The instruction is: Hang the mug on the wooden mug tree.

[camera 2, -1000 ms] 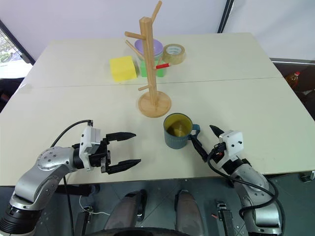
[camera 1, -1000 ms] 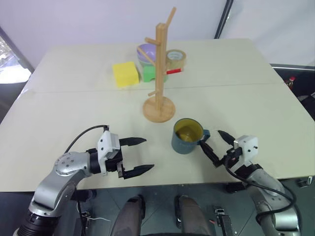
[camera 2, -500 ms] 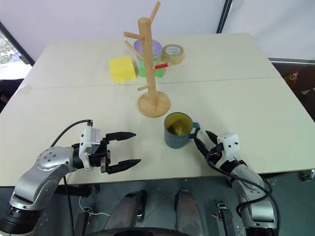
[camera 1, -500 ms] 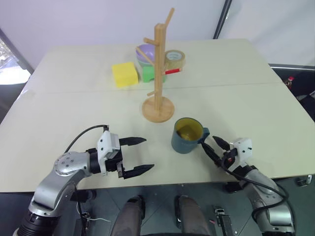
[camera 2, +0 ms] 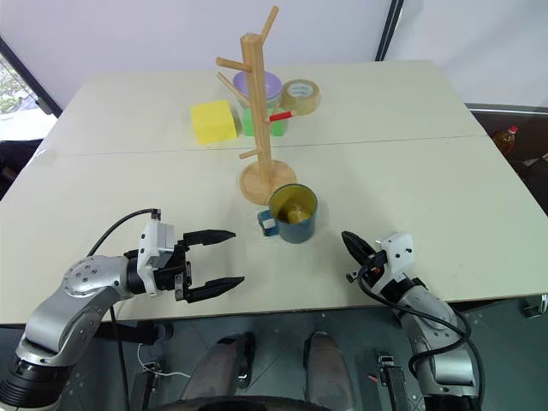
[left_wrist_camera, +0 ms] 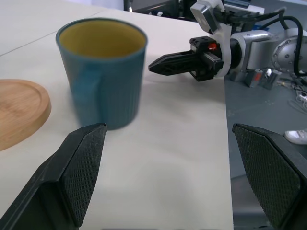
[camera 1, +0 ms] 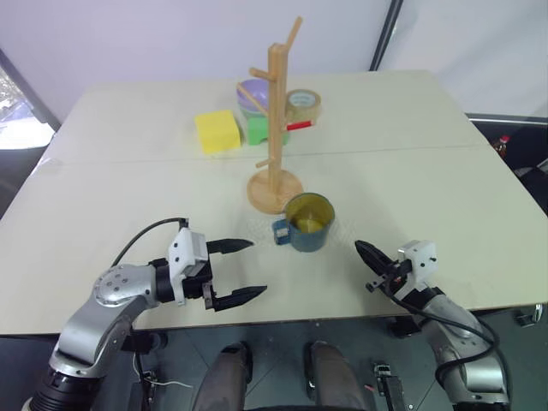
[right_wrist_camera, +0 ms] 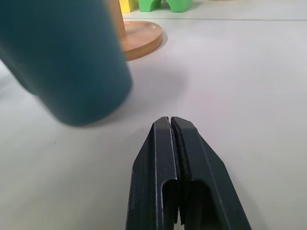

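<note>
Now the mug [camera 1: 306,222] sits upright mid-frame on the table [camera 1: 445,180], just beside the wooden mug tree [camera 1: 276,128] base. Right gripper [camera 1: 363,252], lower right, is pressed together on nothing. Left gripper [camera 1: 243,270], lower left, is spread wide.

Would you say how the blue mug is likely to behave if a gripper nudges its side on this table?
The mug stands upright on a flat base, so a low push would probably slide it, not roll it. The table looks smooth, so it may skate or spin easily. A high push near the rim might tip it; it looks rigid and glazed, so likely slippery.
</note>
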Robot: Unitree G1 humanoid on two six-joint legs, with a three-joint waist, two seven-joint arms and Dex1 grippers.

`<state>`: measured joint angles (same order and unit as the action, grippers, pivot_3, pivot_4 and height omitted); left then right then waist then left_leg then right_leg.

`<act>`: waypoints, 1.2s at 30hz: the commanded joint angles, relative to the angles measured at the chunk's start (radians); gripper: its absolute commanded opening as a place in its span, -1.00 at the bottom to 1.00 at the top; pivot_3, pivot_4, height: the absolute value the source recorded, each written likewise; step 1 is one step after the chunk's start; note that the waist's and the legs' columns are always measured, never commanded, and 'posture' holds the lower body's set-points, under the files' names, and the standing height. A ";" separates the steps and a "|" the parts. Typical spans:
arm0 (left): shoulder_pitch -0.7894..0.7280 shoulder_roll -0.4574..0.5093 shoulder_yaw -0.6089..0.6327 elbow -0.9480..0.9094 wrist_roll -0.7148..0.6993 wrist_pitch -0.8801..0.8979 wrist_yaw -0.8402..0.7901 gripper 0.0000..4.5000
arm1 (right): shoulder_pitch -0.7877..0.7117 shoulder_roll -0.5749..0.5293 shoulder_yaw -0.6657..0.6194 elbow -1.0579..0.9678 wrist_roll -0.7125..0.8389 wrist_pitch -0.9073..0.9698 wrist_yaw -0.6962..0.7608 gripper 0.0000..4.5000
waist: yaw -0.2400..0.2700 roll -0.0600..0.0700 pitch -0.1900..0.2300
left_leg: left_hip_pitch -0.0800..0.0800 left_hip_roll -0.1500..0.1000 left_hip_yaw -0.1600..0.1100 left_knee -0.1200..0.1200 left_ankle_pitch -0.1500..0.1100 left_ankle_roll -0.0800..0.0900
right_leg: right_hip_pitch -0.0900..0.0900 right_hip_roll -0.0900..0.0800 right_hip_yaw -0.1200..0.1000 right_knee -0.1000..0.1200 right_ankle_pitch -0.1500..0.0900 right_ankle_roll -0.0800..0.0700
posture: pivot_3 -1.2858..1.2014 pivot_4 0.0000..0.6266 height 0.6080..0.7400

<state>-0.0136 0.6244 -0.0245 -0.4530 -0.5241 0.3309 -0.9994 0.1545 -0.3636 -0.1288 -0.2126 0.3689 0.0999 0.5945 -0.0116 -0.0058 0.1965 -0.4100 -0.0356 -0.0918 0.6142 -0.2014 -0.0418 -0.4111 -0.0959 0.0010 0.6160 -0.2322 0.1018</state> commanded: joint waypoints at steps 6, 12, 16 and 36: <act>0.001 0.024 0.066 0.039 0.006 -0.035 0.006 1.00 | -0.023 -0.009 -0.010 -0.058 0.013 0.011 -0.013 -0.98 | 0.000 0.000 0.000 | 0.000 0.000 0.000 0.000 0.000 0.000 | 0.001 -0.001 0.000 -0.001 -0.002 0.002 | 0.03 -0.52 1.00; -0.001 0.023 0.086 0.056 0.001 -0.033 0.013 1.00 | -0.026 -0.024 -0.009 -0.077 0.016 0.034 -0.006 -0.98 | 0.001 0.000 0.000 | 0.000 0.000 0.000 -0.001 0.000 0.000 | 0.000 -0.001 0.000 -0.002 -0.001 0.002 | 0.03 -0.52 1.00; -0.002 0.022 0.084 0.057 0.001 -0.033 0.017 1.00 | -0.016 -0.039 -0.016 -0.076 0.013 0.036 0.007 -0.98 | 0.001 0.000 0.000 | 0.000 0.000 0.000 -0.001 0.000 0.000 | 0.000 -0.001 0.000 -0.002 -0.001 0.002 | 0.03 -0.52 1.00; -0.012 0.022 0.065 0.053 -0.007 -0.014 0.015 1.00 | 0.122 -0.105 0.087 -0.297 0.073 0.189 0.078 0.52 | 0.001 0.000 0.000 | -0.001 0.001 0.002 -0.001 -0.002 -0.003 | 0.000 -0.003 0.002 -0.005 -0.002 0.003 | 0.03 -0.52 1.00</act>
<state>-0.0146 0.6446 0.0278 -0.3852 -0.5139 0.3221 -0.9813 0.2795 -0.4547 -0.0454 -0.4619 0.4171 0.2806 0.6561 -0.0108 -0.0059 0.1966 -0.4112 -0.0352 -0.0899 0.6127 -0.2037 -0.0452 -0.4113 -0.0988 0.0026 0.6108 -0.2343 0.1048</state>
